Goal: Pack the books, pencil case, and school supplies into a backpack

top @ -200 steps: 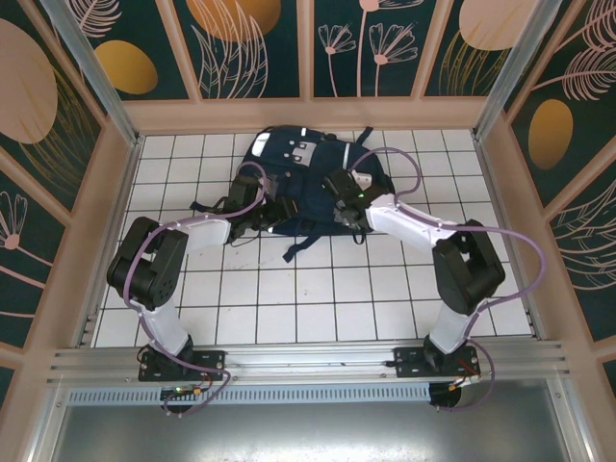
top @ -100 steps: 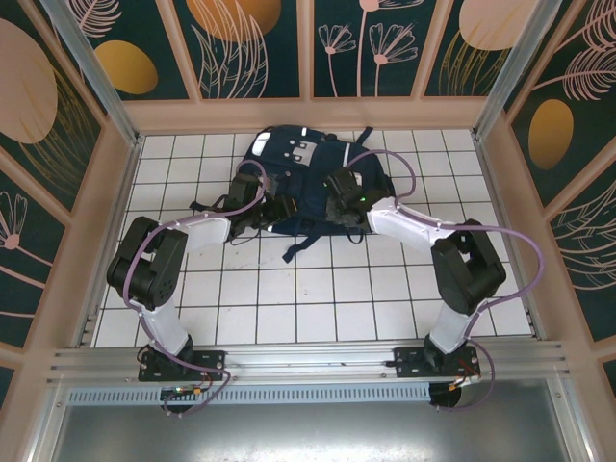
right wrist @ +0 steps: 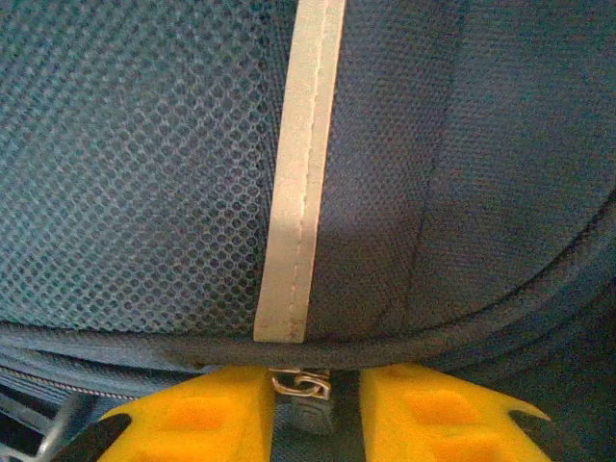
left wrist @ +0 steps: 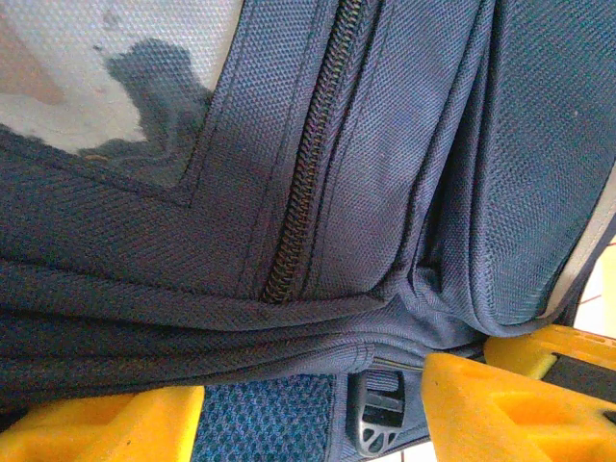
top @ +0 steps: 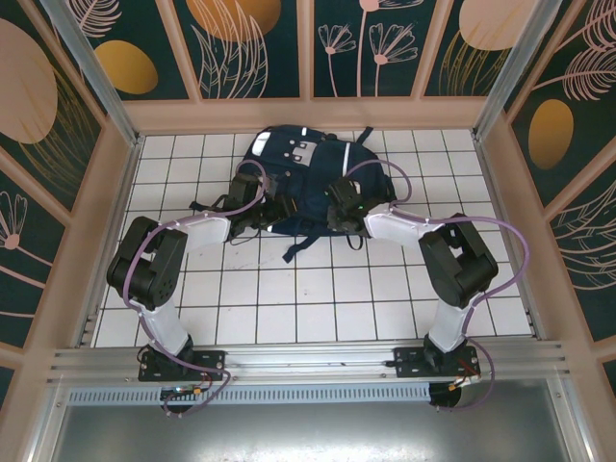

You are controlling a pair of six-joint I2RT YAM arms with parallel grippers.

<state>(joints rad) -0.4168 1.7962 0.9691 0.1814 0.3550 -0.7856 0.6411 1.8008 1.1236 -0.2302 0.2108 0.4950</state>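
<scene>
The navy-blue backpack [top: 300, 164] lies flat at far centre, grey patches and white stripes up; dark straps trail nearward.

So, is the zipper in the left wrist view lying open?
No, the zipper on the backpack has its teeth meshed shut along all its visible length.

White tiled tabletop [top: 289, 298], dark floral wall panels [top: 250, 48], pale wooden frame [top: 308, 114], aluminium rail [top: 308, 361] along near edge

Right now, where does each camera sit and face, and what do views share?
Top external: above, behind the bases, looking down; both arms reach the backpack.
Left wrist: on the left hand, yellow fingers showing, facing the backpack's zipper.
Right wrist: the right hand flanks a zipper pull below a white stripe.
Shared: the backpack.
</scene>
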